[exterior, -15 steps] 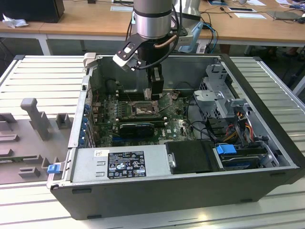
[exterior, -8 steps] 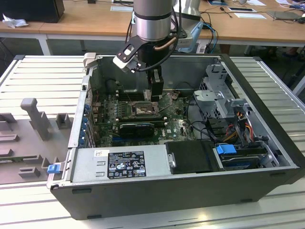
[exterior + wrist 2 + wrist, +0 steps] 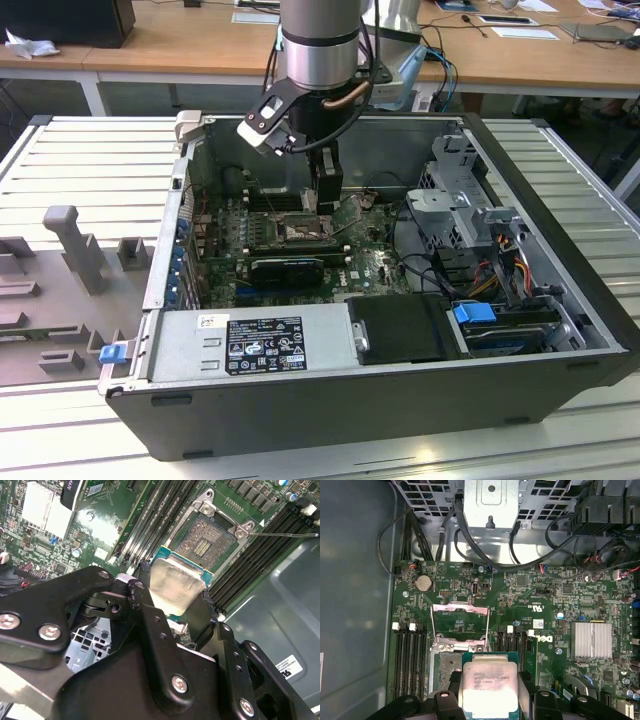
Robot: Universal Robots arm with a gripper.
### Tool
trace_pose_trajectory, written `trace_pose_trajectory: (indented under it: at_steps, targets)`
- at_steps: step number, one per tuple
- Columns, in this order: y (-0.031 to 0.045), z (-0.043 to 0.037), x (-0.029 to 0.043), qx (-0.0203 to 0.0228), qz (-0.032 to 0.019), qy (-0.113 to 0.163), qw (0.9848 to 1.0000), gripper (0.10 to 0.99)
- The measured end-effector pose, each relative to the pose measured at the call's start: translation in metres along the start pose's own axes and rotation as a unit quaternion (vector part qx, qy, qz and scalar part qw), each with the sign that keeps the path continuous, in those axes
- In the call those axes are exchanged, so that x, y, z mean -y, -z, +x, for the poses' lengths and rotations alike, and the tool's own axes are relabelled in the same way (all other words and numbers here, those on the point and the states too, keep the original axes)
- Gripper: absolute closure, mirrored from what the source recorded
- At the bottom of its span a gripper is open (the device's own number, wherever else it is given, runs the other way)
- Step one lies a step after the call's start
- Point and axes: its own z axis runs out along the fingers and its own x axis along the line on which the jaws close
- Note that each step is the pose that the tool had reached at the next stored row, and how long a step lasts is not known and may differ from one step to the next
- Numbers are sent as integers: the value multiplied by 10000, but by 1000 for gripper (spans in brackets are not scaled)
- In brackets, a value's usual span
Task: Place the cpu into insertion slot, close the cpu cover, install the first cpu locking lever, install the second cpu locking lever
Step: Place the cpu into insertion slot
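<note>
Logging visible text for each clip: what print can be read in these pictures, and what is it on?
Power supply label: print too small to read.
White sticker beside it: unreadable.
cpu top, held in the end effector: faint engraving, unreadable.
Motherboard: white "DELL" print.
Sticker on the case wall: cut off, unreadable.

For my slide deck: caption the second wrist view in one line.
The hand grips the cpu by its edges, close to the uncovered insertion slot.

The cpu (image 3: 488, 690) hides part of the insertion slot (image 3: 444, 666).
</note>
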Motion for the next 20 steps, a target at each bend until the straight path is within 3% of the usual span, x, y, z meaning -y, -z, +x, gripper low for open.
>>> trace_pose_trajectory:
  at_steps: [14,20]
  targets:
    - [-63,-1,5,0,0,-2,10000,561]
    - [-131,30,15,11,-3,-144,9999,561]
